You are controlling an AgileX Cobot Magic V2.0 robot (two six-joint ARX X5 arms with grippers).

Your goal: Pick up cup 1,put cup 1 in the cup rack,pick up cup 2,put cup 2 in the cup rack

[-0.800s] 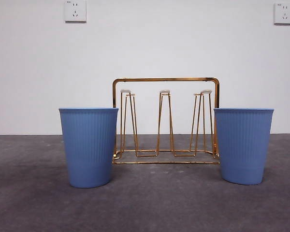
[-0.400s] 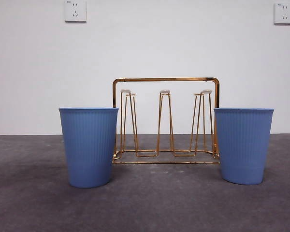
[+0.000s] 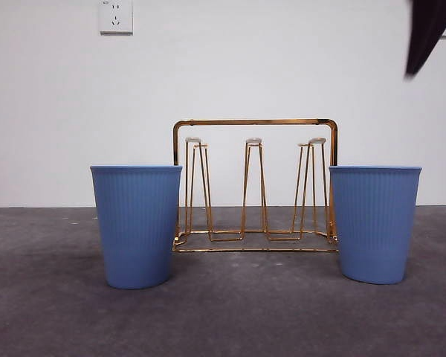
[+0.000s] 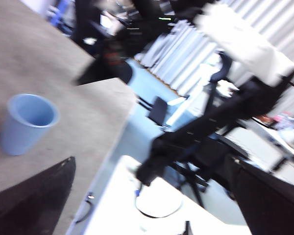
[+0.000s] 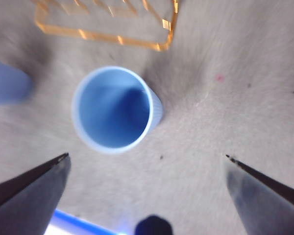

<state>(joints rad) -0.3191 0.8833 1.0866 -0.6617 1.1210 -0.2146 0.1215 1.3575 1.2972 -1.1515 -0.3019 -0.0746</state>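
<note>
Cups (image 3: 374, 223) (image 3: 137, 225) stand either side of the rack (image 3: 255, 186) on the desk; light, ribbed plastic, I'd pinch a rim; right claw (image 5: 147, 169) gapes above one, left claw (image 4: 152, 196) spread wide.

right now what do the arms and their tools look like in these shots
Each tool has two black jaws that taper to thin wedge tips. The right tool shows matte dark grey-black blades; the left tool shows blurred black slabs. In the front view, one arm appears only as a black tip. A thin dark cable is discernible, but no markings are.
</note>
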